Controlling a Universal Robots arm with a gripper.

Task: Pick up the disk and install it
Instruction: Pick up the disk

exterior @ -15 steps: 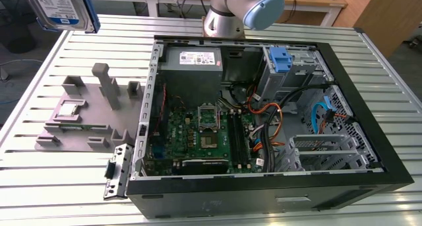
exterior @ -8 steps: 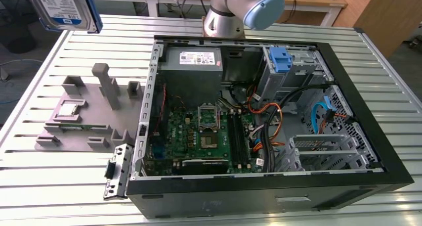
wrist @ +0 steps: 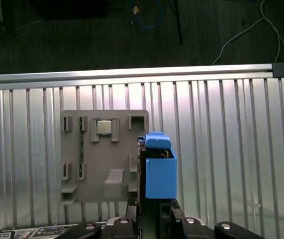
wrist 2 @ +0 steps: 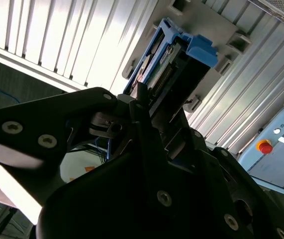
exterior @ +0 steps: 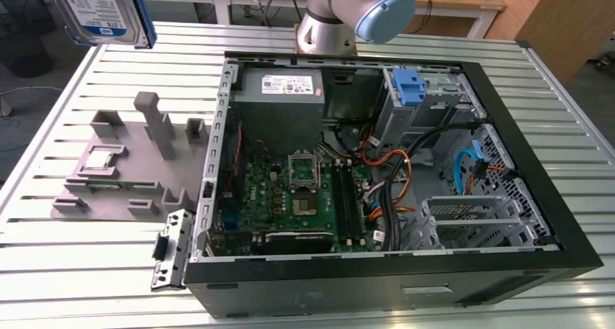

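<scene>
Gripper (wrist: pixel 154 216) and surroundings. In both wrist views the black fingers (wrist 2: pixel 141 107) are pressing against the two broad faces of the disk (wrist: pixel 159 172), pinching it edge-on so that its blue carrier bracket is pointing away from the wrist. In the first wrist view the held disk is hanging above the slatted aluminium table (wrist: pixel 221 149), its outline overlapping one edge of the grey fixture plate (wrist: pixel 104 154) that is lying flat on the slats. In the exterior view the disk (exterior: pixel 96 12) is showing its white-and-blue label and is sitting high at the exterior view's upper left, above the far corner of the table and well apart from the open computer case (exterior: pixel 538 199). The case is lying on its side toward the exterior view's right, exposing a green motherboard (exterior: pixel 288 192), a grey power supply (exterior: pixel 279 88) and a blue bracket (exterior: pixel 408 88) in the drive cage. The arm's grey base (exterior: pixel 351 16) is standing just behind the case.
</scene>
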